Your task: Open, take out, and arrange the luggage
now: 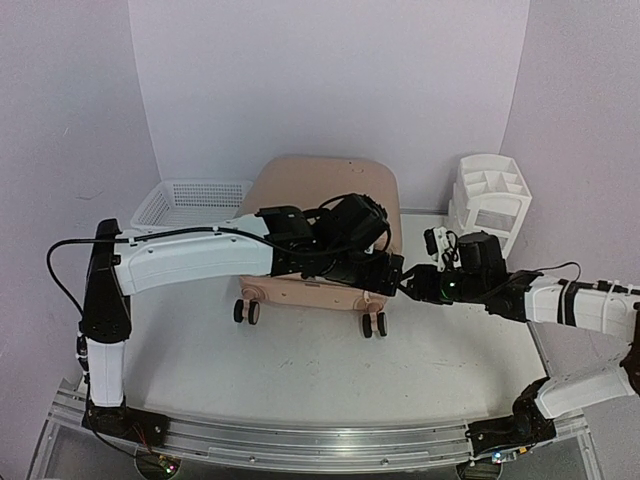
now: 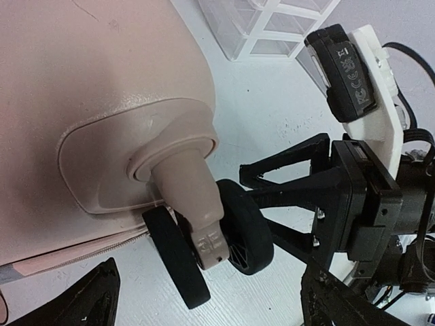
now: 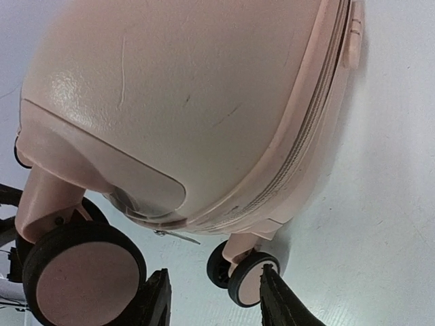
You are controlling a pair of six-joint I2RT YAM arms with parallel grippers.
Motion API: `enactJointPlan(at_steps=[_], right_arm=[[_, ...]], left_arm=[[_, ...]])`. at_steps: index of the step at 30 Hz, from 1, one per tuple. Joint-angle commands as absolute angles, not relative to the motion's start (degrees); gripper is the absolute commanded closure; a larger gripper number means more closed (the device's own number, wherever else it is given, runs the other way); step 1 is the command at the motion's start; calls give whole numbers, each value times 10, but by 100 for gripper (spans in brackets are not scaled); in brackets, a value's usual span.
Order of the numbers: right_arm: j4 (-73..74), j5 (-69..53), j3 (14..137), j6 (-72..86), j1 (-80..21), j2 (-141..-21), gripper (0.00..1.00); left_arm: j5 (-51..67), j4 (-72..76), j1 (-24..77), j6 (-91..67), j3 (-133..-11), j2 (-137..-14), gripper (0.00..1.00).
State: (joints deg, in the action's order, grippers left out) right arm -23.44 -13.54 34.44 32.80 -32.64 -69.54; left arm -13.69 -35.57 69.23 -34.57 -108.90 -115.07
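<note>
The peach-pink luggage [image 1: 325, 190] lies flat and closed at the table's middle back, its caster wheels [image 1: 373, 323] facing the near edge. My left gripper [image 1: 390, 268] hangs open and empty over the near right corner. In the left wrist view its fingers [image 2: 88, 299] flank that corner's wheel [image 2: 217, 234]. My right gripper [image 1: 408, 284] is open and empty right beside that corner. In the right wrist view the zipper seam [image 3: 309, 136] and a metal zipper pull [image 3: 177, 236] show above my open fingers [image 3: 279, 302], with a wheel [image 3: 81, 272] to their left.
A white mesh basket [image 1: 190, 203] stands at the back left, touching the luggage's left side. A white drawer organizer [image 1: 490, 200] stands at the back right, close to my right arm; it also shows in the left wrist view [image 2: 272, 27].
</note>
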Motion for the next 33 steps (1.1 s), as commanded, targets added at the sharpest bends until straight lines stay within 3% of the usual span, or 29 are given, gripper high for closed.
enactJointPlan(at_steps=[1, 7, 13, 18, 25, 27, 33], right_arm=[[-242, -204, 387, 318, -325, -722, 59], [-240, -196, 390, 317, -327, -723, 61], [-123, -64, 376, 303, -326, -671, 57], [-98, -39, 346, 298, -325, -636, 55], [-182, -120, 300, 314, -326, -651, 52], [-213, -135, 288, 322, -326, -668, 53], [-344, -198, 272, 359, -327, -745, 53]], left_arm=[[-157, -374, 695, -352, -1133, -1167, 7], [-196, -395, 692, -363, -1141, -1182, 14], [-221, -421, 691, -376, -1179, -1214, 22], [-251, -439, 692, -359, -1199, -1226, 48], [-256, -443, 691, -318, -1144, -1170, 82], [-246, -443, 691, -319, -1126, -1149, 86], [-236, -444, 687, -331, -1073, -1093, 87]])
